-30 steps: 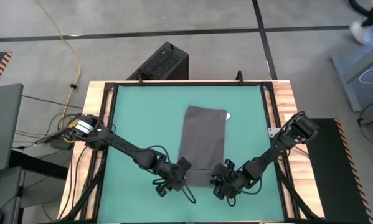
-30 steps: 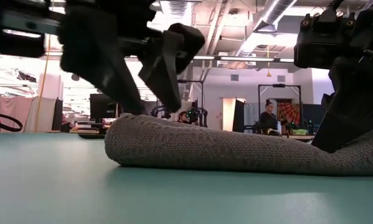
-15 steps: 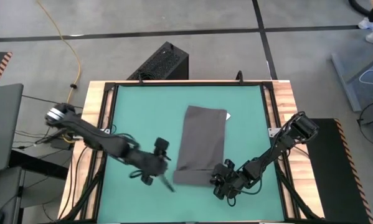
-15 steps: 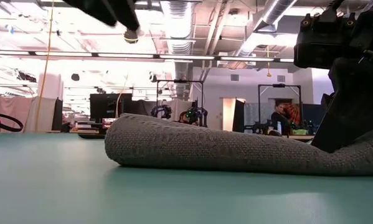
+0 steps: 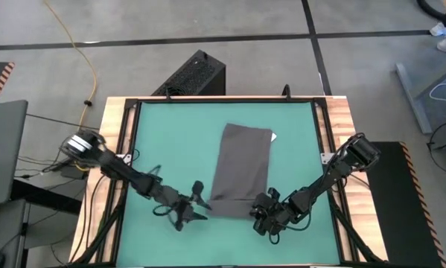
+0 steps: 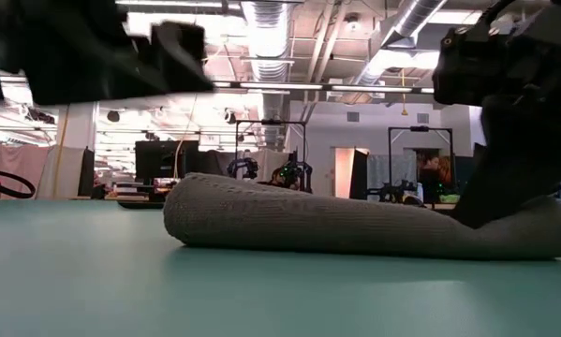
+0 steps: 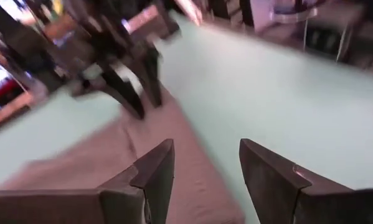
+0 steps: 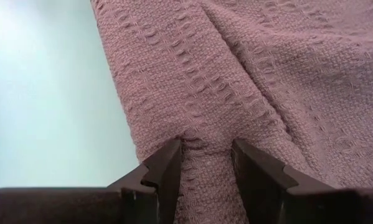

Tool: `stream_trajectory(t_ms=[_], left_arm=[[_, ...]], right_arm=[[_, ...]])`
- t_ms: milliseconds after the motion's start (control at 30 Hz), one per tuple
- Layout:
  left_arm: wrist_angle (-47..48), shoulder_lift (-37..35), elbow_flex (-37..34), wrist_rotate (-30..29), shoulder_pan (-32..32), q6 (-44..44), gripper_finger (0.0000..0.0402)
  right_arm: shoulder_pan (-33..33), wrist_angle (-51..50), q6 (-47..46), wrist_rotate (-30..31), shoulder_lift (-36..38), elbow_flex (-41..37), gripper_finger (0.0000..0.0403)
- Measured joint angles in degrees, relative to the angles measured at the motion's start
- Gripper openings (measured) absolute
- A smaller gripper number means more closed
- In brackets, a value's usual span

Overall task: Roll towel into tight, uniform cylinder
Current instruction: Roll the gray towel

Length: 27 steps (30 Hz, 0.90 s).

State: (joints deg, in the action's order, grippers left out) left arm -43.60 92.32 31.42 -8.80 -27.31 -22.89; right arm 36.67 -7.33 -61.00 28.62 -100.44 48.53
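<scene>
The dark grey towel [image 5: 241, 170] lies flat along the table's middle. Its near end is rolled into a low roll [image 6: 355, 225] that rests on the green mat, and its white tag [image 5: 273, 138] shows at the far right corner. My right gripper [image 5: 261, 210] is shut on the roll's right end. My left gripper [image 5: 199, 202] is open, just left of the roll's left end and above the mat [image 6: 93, 56]. In the left wrist view [image 7: 205, 177] its fingers stand over the towel's edge without touching it. My right gripper pinches a bunched fold of the roll [image 8: 205, 146] between its two fingers, at the roll's right end. The fingers [image 8: 167, 171] slant down from the table's near right side. The roll stays on the mat, slightly pressed down under the gripper [image 6: 514, 211].
The green mat [image 5: 163, 141] sits inside a wooden frame with a dark rail [image 5: 126, 149]. Bare mat lies left and right of the towel. A black box [image 5: 193, 74] stands beyond the far edge.
My left gripper has left the roll's left end and moved up and a little to the left. It now hangs open beside it. My right gripper has kept its hold, and the roll has stayed in place.
</scene>
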Motion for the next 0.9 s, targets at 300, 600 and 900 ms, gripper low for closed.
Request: stream_trajectory(t_ms=[300,600,900], left_arm=[[12.2,11.6,9.8,-8.9,0.0,-3.9,0.0171],[21.0,11.8,12.0,-12.3,-0.1,-1.7,0.0171],[23.4,12.7,11.5,-9.9,2.4,3.7,0.0171]], right_arm=[[-0.6,0.0,0.0,0.0,0.0,0.0,0.0170],[-0.6,0.1,0.0,0.0,0.0,0.0,0.0170],[-0.6,0.6,-0.6,-0.1,0.0,0.0,0.0170]])
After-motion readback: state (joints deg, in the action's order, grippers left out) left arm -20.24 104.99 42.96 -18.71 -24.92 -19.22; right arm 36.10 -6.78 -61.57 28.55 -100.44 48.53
